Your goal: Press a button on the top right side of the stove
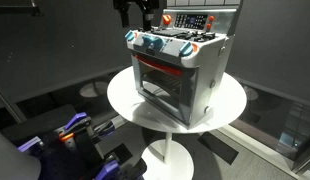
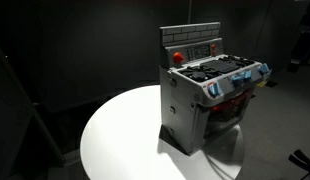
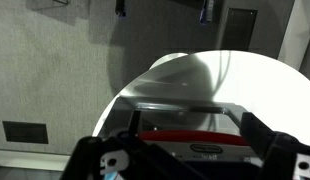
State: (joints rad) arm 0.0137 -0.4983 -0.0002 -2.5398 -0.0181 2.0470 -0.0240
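Black gripper fingers (image 3: 103, 158) are filling the bottom corners of the wrist view, standing well apart with nothing held between them. The gripper (image 3: 188, 140) is spread wide, and through the gap the stove (image 3: 190, 133) is showing as a red strip with grey above it. Beyond it, the round white table (image 3: 230, 80) is curving away toward the grey floor.

In an exterior view the gripper (image 1: 135, 12) is hanging at the top edge of the picture, above the left end of the stove (image 1: 180, 70) and clear of it. The stove is sitting on the table (image 1: 125, 100), with its red-trimmed oven window (image 1: 155, 75) and blue-white knobs (image 1: 155, 43) facing near and left. Its upright back panel (image 1: 193, 22), carrying small buttons, is rising at the far side, just right of the gripper. Some purple and black gear (image 1: 70, 130) is lying low at the near left, too dim to identify.

In an exterior view the stove (image 2: 210, 95) is standing toward the right side of the table (image 2: 115, 140), with a red button (image 2: 177, 57) showing at the left of the back panel (image 2: 190, 40).
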